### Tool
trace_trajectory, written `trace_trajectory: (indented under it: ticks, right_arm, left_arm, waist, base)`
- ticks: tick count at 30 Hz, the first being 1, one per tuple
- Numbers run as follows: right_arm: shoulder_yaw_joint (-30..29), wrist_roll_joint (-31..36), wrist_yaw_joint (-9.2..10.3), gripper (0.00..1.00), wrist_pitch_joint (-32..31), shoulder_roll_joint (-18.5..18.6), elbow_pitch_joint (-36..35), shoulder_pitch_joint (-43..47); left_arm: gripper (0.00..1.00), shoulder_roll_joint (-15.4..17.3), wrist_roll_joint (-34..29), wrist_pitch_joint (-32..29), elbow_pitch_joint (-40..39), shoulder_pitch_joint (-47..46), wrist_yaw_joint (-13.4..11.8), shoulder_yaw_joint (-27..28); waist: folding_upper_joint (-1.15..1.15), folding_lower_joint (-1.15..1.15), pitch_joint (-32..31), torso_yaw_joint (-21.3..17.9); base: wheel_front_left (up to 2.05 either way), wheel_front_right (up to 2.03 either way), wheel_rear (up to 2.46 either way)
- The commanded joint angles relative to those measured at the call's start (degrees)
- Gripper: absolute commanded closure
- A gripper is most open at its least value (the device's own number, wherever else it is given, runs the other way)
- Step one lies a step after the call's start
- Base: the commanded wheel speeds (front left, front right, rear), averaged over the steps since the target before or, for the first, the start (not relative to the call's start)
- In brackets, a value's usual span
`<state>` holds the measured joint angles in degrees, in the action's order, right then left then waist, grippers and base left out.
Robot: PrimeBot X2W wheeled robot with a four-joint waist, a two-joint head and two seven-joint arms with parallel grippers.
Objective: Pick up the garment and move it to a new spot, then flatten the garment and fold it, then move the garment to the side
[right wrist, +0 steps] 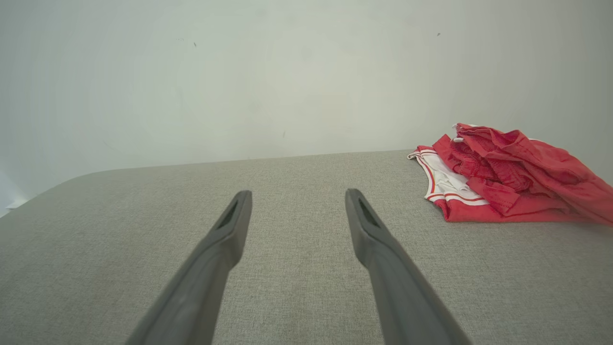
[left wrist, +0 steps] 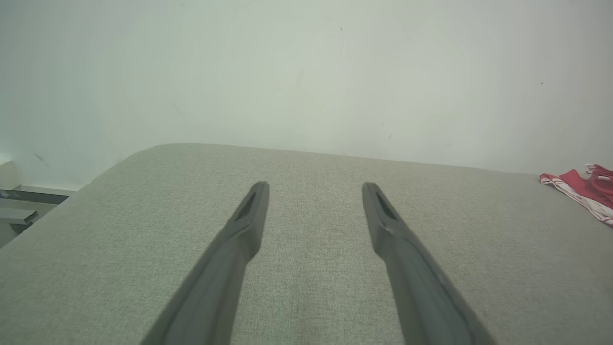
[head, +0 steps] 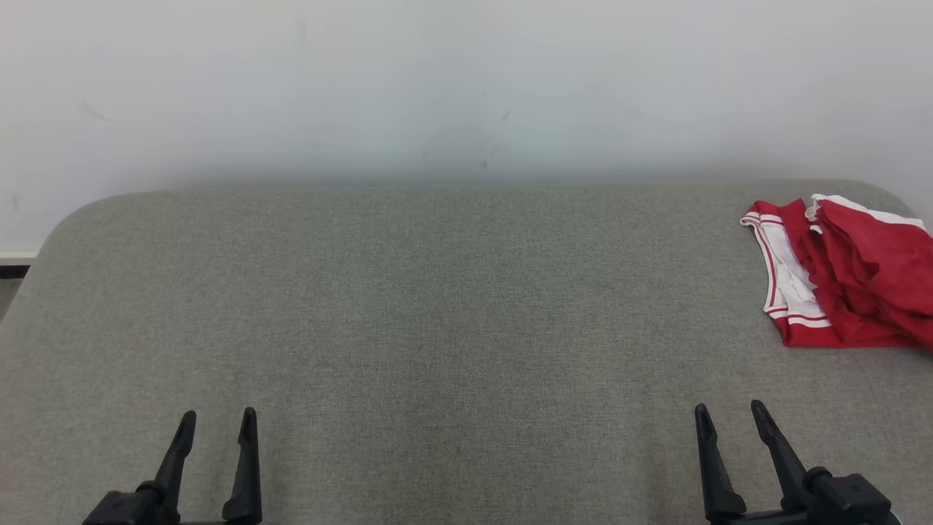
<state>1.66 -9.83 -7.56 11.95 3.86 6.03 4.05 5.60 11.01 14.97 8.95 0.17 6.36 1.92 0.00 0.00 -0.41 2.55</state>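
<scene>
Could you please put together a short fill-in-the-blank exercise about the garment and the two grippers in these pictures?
1. The crumpled garment is mostly ____ with white trim.
2. It lies near the far ____ corner of the grey surface, seen from the head view.
3. The left gripper and the right gripper are both ____ and hold nothing.
Missing words: red; right; open.

Red garment (head: 867, 284) (white panel, red-striped trim) on grey woven table (head: 437, 306), black pincers.
</scene>
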Motion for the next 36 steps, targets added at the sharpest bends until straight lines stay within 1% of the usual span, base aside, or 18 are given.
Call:
trace_trajectory:
  ticks: [1, 2, 5, 8, 9, 15, 17, 36]
  right_arm:
    - [0.1, -0.1, 0.16, 0.0, 0.3, -0.2, 0.2, -0.1]
    - [0.1, 0.0, 0.0, 1.0, 0.0, 0.0, 0.3, -0.1]
    - [0.3, -0.3, 0.0, 1.0, -0.2, 0.0, 1.7, 0.5]
    - [0.2, -3.5, 0.0, 1.0, -0.7, 0.0, 1.9, 0.4]
    - [0.2, -3.5, 0.0, 1.0, -0.7, 0.0, 1.9, 0.4]
    - [-0.2, -10.6, 0.01, 1.0, -1.9, 0.3, 2.5, -0.6]
    - [-0.3, -13.9, 0.01, 1.0, -2.5, 0.4, 2.7, -1.1]
    - [-1.5, -32.1, 0.03, 1.0, -5.9, 0.7, 4.0, -3.6]
  left_arm:
    - [0.0, -0.3, 0.1, 0.2, 0.2, 0.4, -0.1, 0.4]
    - [1.0, -0.2, 0.0, 0.0, 0.2, 0.0, 0.0, 0.2]
    - [1.0, -0.6, 0.3, -0.4, 1.8, 0.4, 0.0, 0.2]
    - [1.0, -0.7, 3.2, -1.6, 2.5, -0.1, 0.0, 0.7]
    - [1.0, -0.7, 3.2, -1.6, 2.5, -0.1, 0.0, 0.7]
    - [1.0, -0.9, 9.8, -3.3, 2.6, -0.7, 0.1, 1.0]
    - [1.0, -0.9, 13.0, -4.0, 2.6, -0.8, 0.2, 1.1]
    - [1.0, -1.4, 30.5, -8.3, 3.1, -2.3, 0.4, 1.9]
  waist:
    - [0.0, 0.0, 0.0, -0.1]
    - [0.0, 0.0, 0.0, -0.1]
    - [0.0, 0.0, 0.0, -0.1]
    - [0.0, 0.0, 0.0, -0.1]
    - [0.0, 0.0, 0.0, -0.1]
    - [0.0, 0.0, 0.0, -0.2]
    - [0.0, 0.0, 0.0, -0.3]
    - [0.0, 0.0, 0.1, -0.7]
  base:
    - [0.0, 0.0, 0.0]
    - [0.0, 0.0, 0.0]
    - [0.0, 0.0, 0.0]
    - [0.0, 0.0, 0.0]
    - [0.0, 0.0, 0.0]
    - [0.0, 0.0, 0.0]
    - [0.0, 0.0, 0.0]
    - [0.0, 0.0, 0.0]
